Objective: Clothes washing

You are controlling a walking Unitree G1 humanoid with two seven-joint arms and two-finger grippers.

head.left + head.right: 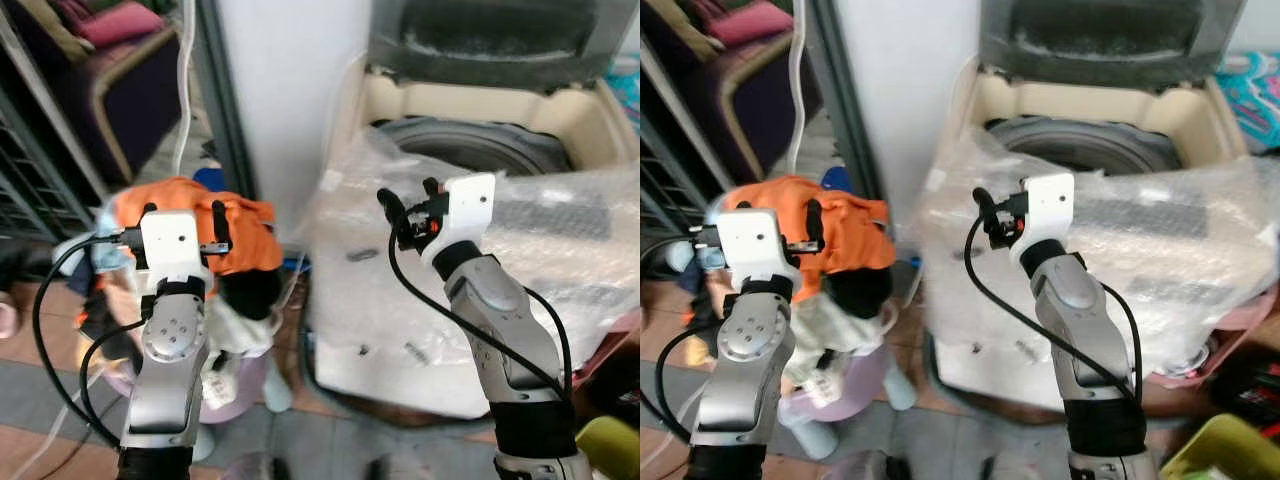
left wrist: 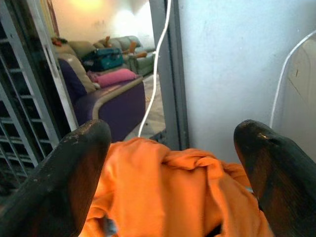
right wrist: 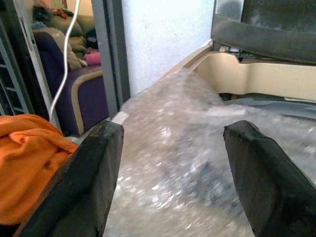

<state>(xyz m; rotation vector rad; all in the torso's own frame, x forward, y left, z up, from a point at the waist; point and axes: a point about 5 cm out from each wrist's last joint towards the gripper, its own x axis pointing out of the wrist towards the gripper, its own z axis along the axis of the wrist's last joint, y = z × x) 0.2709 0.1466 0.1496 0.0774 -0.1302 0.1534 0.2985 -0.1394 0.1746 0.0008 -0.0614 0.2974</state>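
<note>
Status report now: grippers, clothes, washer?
Left gripper open, at the orange cloth. Right gripper open, over the bubble wrap. Washing machine lid up; wrap partly covers the drum opening.

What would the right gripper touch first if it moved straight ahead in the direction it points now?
Most likely the bubble wrap draped over the washing machine. The right gripper has its fingers open and points along this plastic toward the open tub; depth is unclear, so the exact contact point is uncertain.

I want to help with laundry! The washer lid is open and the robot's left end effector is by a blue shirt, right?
Nearly. The washer lid is open, but the shirt by the left end effector is orange, not blue. The left wrist view shows it plainly between the fingers.
</note>
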